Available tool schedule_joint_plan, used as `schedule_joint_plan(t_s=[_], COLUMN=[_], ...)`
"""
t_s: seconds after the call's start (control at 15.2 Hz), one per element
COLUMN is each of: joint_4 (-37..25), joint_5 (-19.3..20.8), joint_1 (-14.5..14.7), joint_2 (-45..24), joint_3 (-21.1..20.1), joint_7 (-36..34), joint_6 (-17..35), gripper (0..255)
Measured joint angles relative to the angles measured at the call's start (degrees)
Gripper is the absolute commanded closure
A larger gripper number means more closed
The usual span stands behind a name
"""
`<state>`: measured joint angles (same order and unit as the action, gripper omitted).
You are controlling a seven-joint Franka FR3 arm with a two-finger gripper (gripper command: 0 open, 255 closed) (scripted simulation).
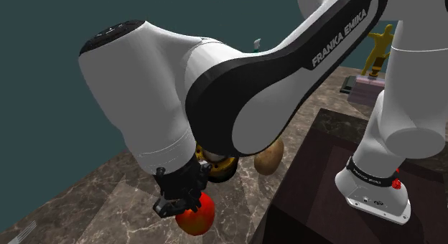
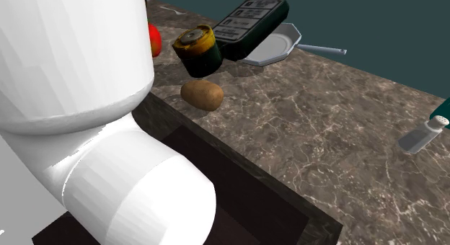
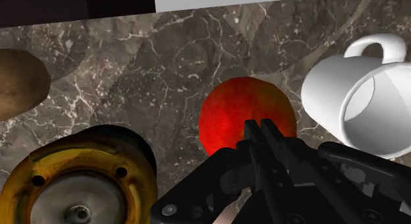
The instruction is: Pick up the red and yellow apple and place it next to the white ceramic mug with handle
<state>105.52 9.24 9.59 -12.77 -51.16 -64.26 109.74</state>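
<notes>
1. Shoulder view: my black two-finger gripper (image 1: 181, 205) is hanging low in the frame's lower left. Its tip is touching the top of the red apple with a yellowish patch (image 1: 199, 215), or sitting just above it. The apple is resting on the brown marbled counter (image 1: 100, 199). A yellow-rimmed dark round can (image 1: 220, 168) is sitting just behind my hand, and a brown potato (image 1: 270, 158) is lying to its right, beside my dark stand (image 1: 337, 146).
2. Second exterior view: a sliver of the red apple (image 2: 154, 40) is peeking past my white arm (image 2: 72, 63) at the upper left. The can (image 2: 196, 50) is standing to the right of it, and the potato (image 2: 202, 94) is lying below the can. A grey frying pan (image 2: 274, 45) is sitting behind them.
3. Wrist view: I am pressing my fingers together, clasping nothing, with my gripper (image 3: 261, 127) hovering over the apple (image 3: 230, 117). The white handled mug (image 3: 359, 104) is showing its open mouth just beside the apple. The can (image 3: 79, 183) is standing on the apple's other side, and the potato (image 3: 20, 81) is lying beyond the can.
</notes>
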Motion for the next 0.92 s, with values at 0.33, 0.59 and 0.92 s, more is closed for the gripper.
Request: schedule_joint_plan(t_s=[0.33, 0.59, 0.92], joint_4=[2.36, 2.8, 2.82], joint_5=[1.35, 1.64, 1.67], joint_1=[0.51, 0.57, 0.58], joint_2=[-1.45, -1.75, -1.78], joint_3=[0.46, 0.59, 0.6], joint_7=[-0.99, -1.11, -1.12], joint_6=[3.25, 3.91, 3.95], gripper=[255, 255, 0])
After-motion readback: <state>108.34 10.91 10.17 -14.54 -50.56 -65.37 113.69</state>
